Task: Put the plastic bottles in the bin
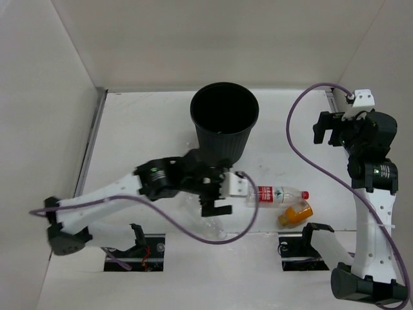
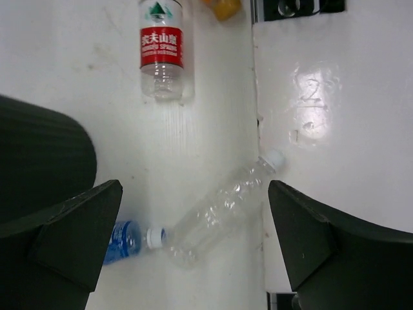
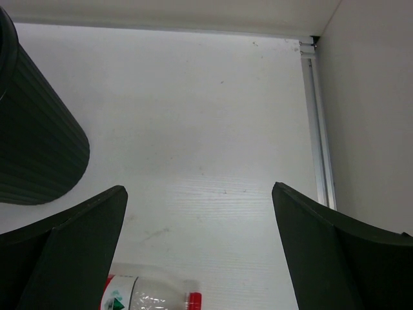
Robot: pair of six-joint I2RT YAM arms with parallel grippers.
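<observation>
left gripper (image 2: 195, 200) hangs wide open over the clear bottle (image 2: 219, 210) at the near edge of the table (image 2: 84, 97), i'd square the jaws across its middle before closing.

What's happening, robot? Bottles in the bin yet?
Left gripper open above clear bottle. Right gripper open, empty. All four bottles on table, none in bin. Nothing blocking.

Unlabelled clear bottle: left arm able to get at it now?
Probably yes: the open left pincer hangs right above the unlabelled clear bottle, which lies flat with nothing over it.
</observation>
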